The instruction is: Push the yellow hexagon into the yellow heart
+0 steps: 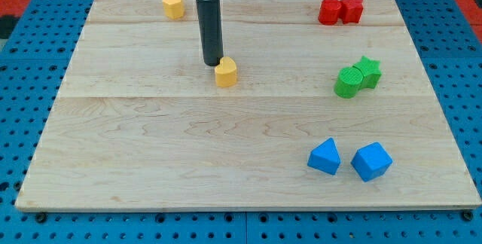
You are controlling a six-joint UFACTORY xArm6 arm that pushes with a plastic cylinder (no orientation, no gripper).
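Two yellow blocks lie on the wooden board [151,161]. One yellow block [226,72] sits left of the board's middle, in the upper half. The other yellow block [173,6] sits near the top edge, up and to the left of the first. The one near the top edge is the hexagon and the nearer one is the heart. My tip [214,64] rests on the board at the upper left side of the nearer yellow block, touching it or almost touching it. The rod rises straight up from there to the view's top.
Two red blocks [340,10] sit together at the top right. A green cylinder-like block [349,83] and a green star [368,70] touch at the right. A blue triangle-like block [324,157] and a blue block [371,161] lie at the bottom right.
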